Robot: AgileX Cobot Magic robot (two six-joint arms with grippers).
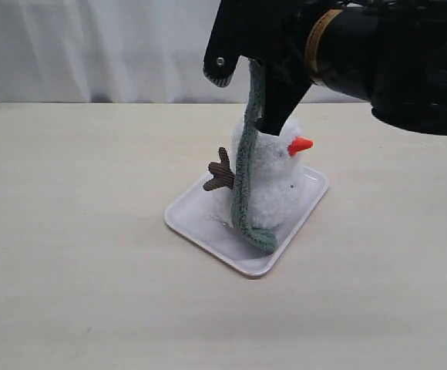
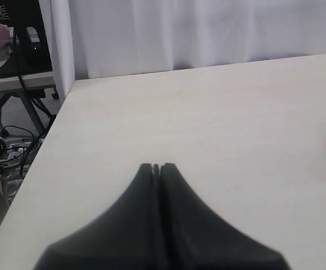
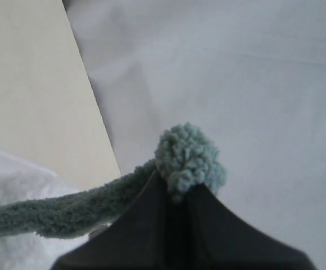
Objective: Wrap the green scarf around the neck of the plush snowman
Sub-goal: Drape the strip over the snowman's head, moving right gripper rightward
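Right gripper is clamped on one end of the green scarf, just above the plush snowman. The strip hangs down the toy's side, and its lower end lies on the white tray where the snowman stands, mid-worktop. Left gripper is closed and empty over bare tabletop near an edge; a white curtain hangs behind the far edge.

Matte black throughout. Right hand: wedge-shaped fingers, silver screw near one tip, tan band ringing the thick round wrist. Left hand: same tapered black wedges.
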